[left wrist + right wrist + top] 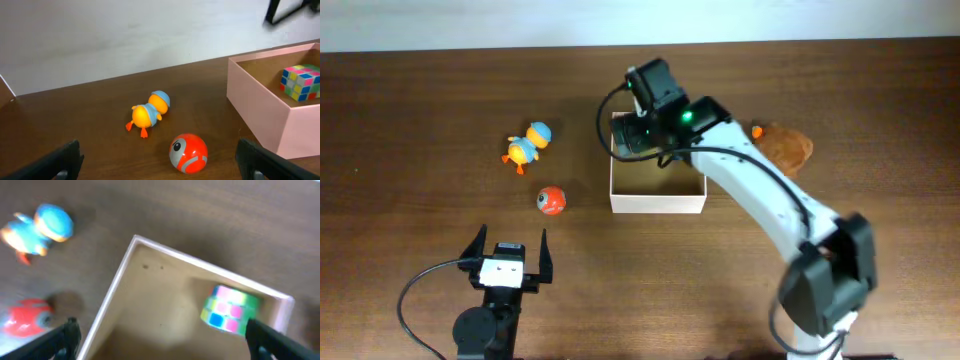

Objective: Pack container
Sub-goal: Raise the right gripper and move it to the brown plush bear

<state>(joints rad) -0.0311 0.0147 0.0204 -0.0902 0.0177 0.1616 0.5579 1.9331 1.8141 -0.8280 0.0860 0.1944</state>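
From overhead, the container (657, 203) sits on the brown desk (420, 90) a little right of centre, and the right arm (760, 190) reaches across it, covering its far left corner. A toy duck (527, 146) and a red ball (551, 200) lie to the left of the box and apart from it. A brown plush toy (785, 146) lies to its right. The left tool (510, 243) hovers near the desk's front edge with its fingers spread and nothing between them.

The left wrist camera shows the duck on its side, with the ball nearer the lens. The container is at the right, and a multicoloured puzzle cube (301, 82) rests on its floor.

In the right wrist view, the right tool (165, 347) is released. Its two dark fingertips stand wide apart above the box and hold nothing. The cube lies in the container's far corner, close against the walls. The duck and ball are outside, beyond the left wall.
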